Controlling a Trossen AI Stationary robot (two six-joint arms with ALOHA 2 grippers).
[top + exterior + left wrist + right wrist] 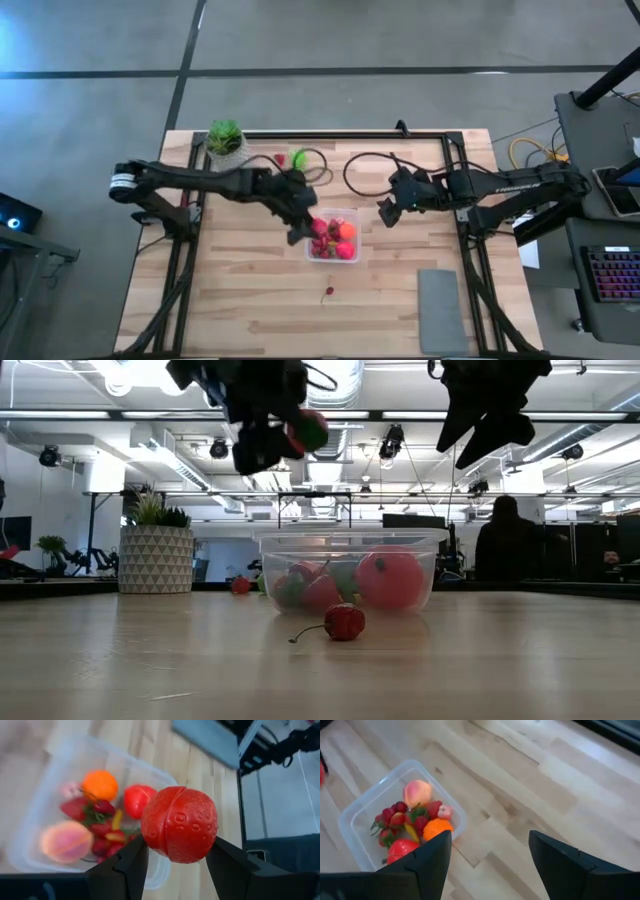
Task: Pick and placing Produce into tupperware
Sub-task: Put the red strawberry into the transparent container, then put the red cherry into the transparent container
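The clear tupperware (350,214) sits mid-table and holds several fruits: an orange ball (100,785), a pink one (66,841), red ones. My left gripper (303,226) hangs above the tupperware's left edge, shut on a red strawberry (179,824). My right gripper (386,212) is open and empty, above the table just right of the tupperware (360,815). A red cherry (328,292) lies on the table nearer the front edge; it also shows in the low view (344,622). A red piece (280,159) and a green piece (297,158) lie at the back. My left gripper pinches the red strawberry between its two fingers, one on each side (150,837). The fingers slant down from the table's left. The strawberry is lifted clear, above the tupperware's rim (308,430).
A potted green plant (225,138) stands at the back left corner. A flat grey pad (441,308) lies at the front right. Black cables (365,165) loop over the back of the table. A person (503,550) sits in the room behind.
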